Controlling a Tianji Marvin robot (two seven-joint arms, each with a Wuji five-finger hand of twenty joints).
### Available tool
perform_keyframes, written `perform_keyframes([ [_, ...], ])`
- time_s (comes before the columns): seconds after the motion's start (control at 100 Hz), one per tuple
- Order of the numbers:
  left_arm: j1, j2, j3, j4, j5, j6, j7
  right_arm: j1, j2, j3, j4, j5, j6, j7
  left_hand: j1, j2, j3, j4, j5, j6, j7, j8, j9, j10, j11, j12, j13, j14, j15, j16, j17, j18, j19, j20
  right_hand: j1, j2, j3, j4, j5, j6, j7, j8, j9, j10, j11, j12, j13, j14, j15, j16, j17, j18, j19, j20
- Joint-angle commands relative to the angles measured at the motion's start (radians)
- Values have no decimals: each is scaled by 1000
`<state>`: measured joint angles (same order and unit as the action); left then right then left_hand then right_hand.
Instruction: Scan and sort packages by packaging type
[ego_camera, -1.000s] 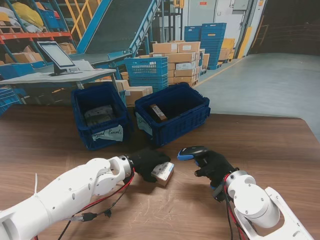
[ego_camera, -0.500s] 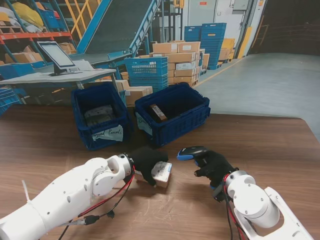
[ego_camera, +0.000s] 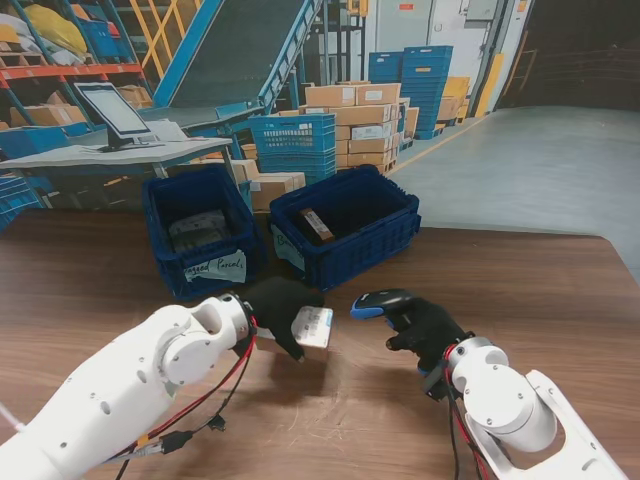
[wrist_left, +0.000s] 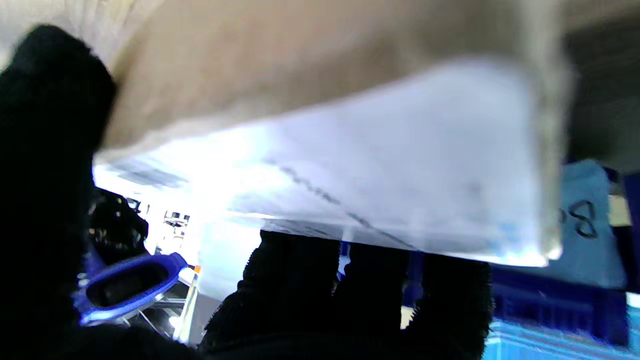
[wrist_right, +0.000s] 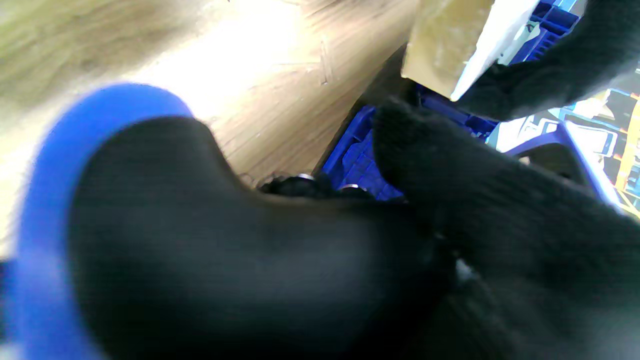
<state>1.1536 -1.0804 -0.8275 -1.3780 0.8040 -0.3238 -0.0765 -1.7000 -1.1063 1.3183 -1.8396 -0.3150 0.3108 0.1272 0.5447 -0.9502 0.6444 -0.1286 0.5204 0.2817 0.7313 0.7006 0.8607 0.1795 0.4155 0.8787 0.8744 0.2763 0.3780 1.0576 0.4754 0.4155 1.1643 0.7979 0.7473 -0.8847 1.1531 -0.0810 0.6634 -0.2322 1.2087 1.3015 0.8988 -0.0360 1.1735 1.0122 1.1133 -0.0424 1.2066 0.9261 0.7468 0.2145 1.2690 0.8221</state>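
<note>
My left hand (ego_camera: 280, 310), in a black glove, is shut on a small cardboard box (ego_camera: 312, 328) with a white label and holds it just off the table, label turned up. In the left wrist view the box (wrist_left: 320, 125) fills most of the picture, gloved fingers (wrist_left: 350, 290) wrapped round its edge. My right hand (ego_camera: 425, 328) is shut on a black and blue barcode scanner (ego_camera: 378, 304) whose head points at the box. The scanner (wrist_right: 150, 225) blocks most of the right wrist view, with the box (wrist_right: 450, 45) beyond it.
Two dark blue bins stand on the far side of the table: the left bin (ego_camera: 200, 230) holds a pale parcel, the right bin (ego_camera: 345, 225) holds a brown box (ego_camera: 316, 224). Cables (ego_camera: 190, 425) hang under my left arm. Warehouse crates and cartons lie beyond.
My left hand has lifted the box off the table and drawn it a little farther from me and leftward, tilting the label up. The right hand with the scanner has barely moved.
</note>
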Motion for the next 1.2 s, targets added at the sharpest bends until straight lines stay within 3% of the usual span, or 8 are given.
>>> perform_keyframes([
  [0.0,11,14,-23,-45,2,17,-23,3,-4,-3,-13,-3,5,16,523,194,334,100,134,-267,428,112,101,-125,69,49,99,-25,190,83,21,18,71,39,69,36,21,4,60,-52,66,46,3,17,2,8,20,-28,48,20,0,0,14,5],
  [0.29,99,31,-206,-240,-6,99,-158,17,-5,-15,-13,-8,10,10,520,198,332,99,130,-268,426,113,101,-126,65,50,99,-27,189,86,21,14,74,41,70,38,20,5,60,-52,66,46,2,17,2,8,20,-26,48,20,0,0,14,5],
  [0.62,118,35,-314,-348,-12,221,-235,22,-7,-26,-22,-16,14,-1,516,197,331,98,129,-268,425,113,104,-124,66,54,102,-26,190,94,20,14,77,45,70,38,20,5,60,-52,66,46,2,17,2,8,19,-28,47,20,0,1,13,5],
  [0.85,102,27,-352,-351,-70,310,-234,26,-8,-35,-20,-16,9,-5,520,197,328,97,131,-262,424,112,108,-119,77,64,108,-24,200,108,19,24,84,53,70,38,20,5,60,-52,66,46,2,16,2,9,19,-26,47,20,0,0,13,5],
  [1.19,67,13,-376,-284,-112,387,-186,37,-8,-47,-11,-15,1,-5,525,203,324,96,129,-256,421,111,104,-116,77,66,105,-20,196,111,15,28,86,64,70,38,19,5,60,-52,66,46,2,16,1,9,18,-28,47,20,0,1,13,5],
])
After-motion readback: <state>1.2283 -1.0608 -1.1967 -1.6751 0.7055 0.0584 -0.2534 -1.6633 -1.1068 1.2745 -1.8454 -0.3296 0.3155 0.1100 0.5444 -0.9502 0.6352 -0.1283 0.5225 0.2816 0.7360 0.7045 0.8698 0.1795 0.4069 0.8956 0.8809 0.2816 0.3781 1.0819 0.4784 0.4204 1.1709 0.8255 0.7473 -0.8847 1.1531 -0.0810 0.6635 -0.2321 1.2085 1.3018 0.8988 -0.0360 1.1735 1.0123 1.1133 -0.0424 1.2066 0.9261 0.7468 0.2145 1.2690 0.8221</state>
